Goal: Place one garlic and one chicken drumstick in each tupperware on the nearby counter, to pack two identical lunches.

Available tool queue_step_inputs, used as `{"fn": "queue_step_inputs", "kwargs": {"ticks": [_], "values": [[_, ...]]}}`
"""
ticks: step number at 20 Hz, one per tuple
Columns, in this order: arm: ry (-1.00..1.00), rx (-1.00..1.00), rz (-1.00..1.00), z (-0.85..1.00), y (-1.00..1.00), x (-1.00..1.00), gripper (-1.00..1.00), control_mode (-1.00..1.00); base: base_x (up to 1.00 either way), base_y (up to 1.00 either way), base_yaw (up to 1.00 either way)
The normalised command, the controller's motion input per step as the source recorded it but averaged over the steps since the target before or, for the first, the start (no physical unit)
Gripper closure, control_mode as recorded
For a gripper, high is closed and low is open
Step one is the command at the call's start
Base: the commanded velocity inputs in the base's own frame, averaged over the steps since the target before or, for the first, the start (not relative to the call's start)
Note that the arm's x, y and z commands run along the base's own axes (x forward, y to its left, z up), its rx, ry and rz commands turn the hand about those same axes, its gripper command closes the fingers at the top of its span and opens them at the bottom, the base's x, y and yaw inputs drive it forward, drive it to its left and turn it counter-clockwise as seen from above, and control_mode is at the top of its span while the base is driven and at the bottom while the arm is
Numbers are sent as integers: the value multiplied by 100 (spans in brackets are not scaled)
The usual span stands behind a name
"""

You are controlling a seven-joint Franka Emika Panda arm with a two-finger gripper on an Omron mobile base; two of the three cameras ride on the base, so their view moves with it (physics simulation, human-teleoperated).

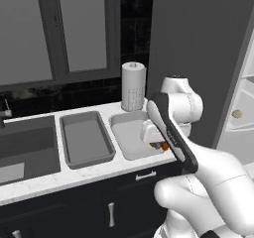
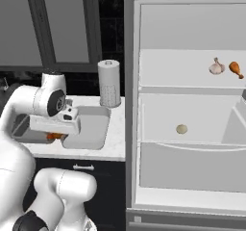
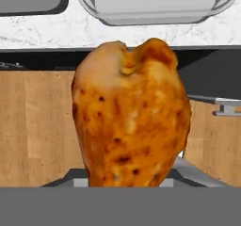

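White marbled counter [image 1: 89, 175] carries two grey tupperware trays; the gripper [image 1: 159, 145], clamped on a chicken drumstick [image 3: 132, 117], hangs at the right tray's [image 1: 130, 138] four o'clock edge. Best move further over its middle, lower, then release.

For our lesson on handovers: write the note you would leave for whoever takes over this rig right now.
Hand: shut on a chicken drumstick, at the front edge of the near tupperware.
Both tupperware, the near one and the far one beside the sink, sit empty on the counter.
In the open fridge: a garlic and a second drumstick on the upper shelf, a small pale round item on the shelf below.
Done: first drumstick picked.
Left: drop it in, then pack the second drumstick and one garlic per tupperware.
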Motion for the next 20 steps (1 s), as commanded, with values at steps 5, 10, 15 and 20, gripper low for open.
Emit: {"fn": "queue_step_inputs", "kwargs": {"ticks": [5,10,15,20], "values": [[0,1,0,-16,8,100,100,-100,0,0,0],[10,0,0,0,19,100,100,-100,0,0,0],[7,-5,0,-15,19,100,100,-100,0,0,0],[0,-10,0,-56,9,93,100,-100,0,0,0]]}}
